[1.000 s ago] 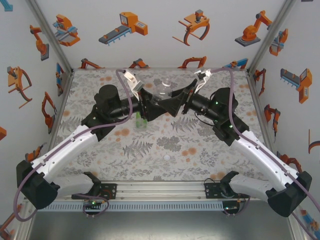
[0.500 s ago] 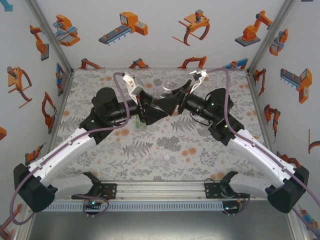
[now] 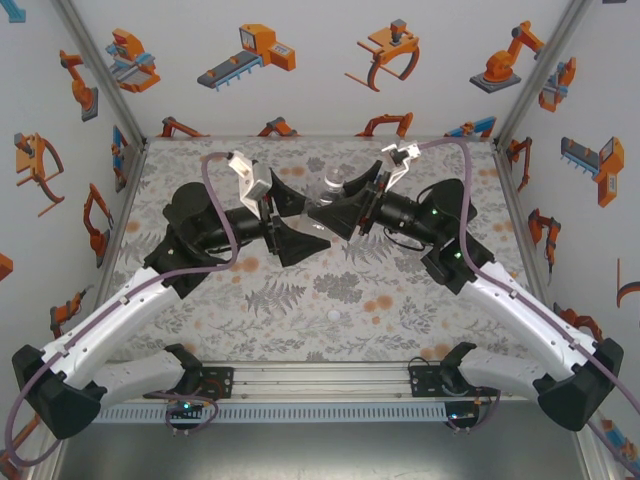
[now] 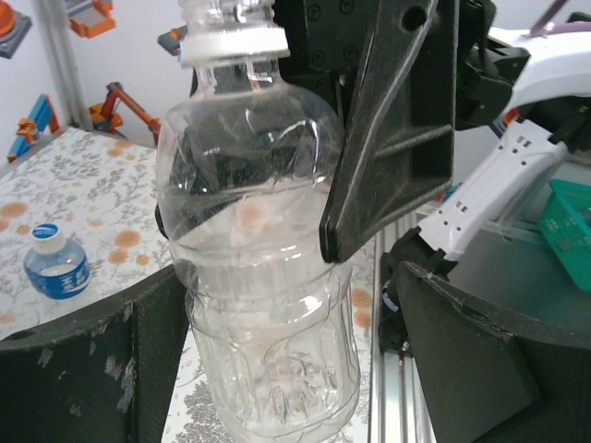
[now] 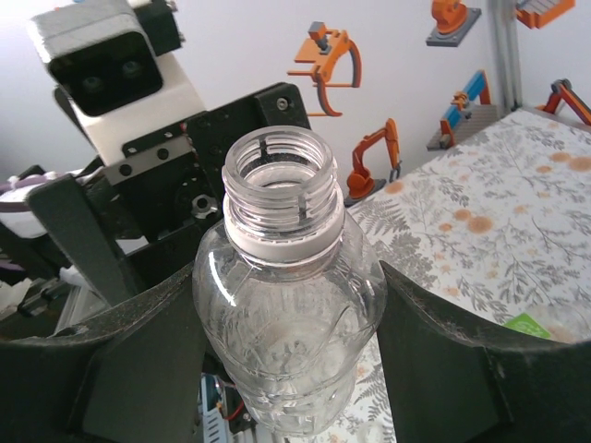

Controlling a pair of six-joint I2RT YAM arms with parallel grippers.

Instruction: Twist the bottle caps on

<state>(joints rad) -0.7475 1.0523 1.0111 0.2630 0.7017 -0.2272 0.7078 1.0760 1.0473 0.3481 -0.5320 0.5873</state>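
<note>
A plain clear bottle hangs above the mat at the middle back. Its threaded neck is bare, with a white ring below the threads. My right gripper is shut on its body, one finger pressing each side. My left gripper is open around the lower part of the same bottle, with a clear gap at its right finger. One white bottle cap lies loose on the mat near the front. A blue-labelled bottle stands on the mat with a white cap on it.
The floral mat covers the table, with white walls at the back and both sides. A green-labelled thing shows low beside my right finger. The metal rail and both arm bases run along the near edge.
My left gripper has opened and drawn back to the left. My right gripper has closed on the clear bottle, which sits a little higher and further back.
</note>
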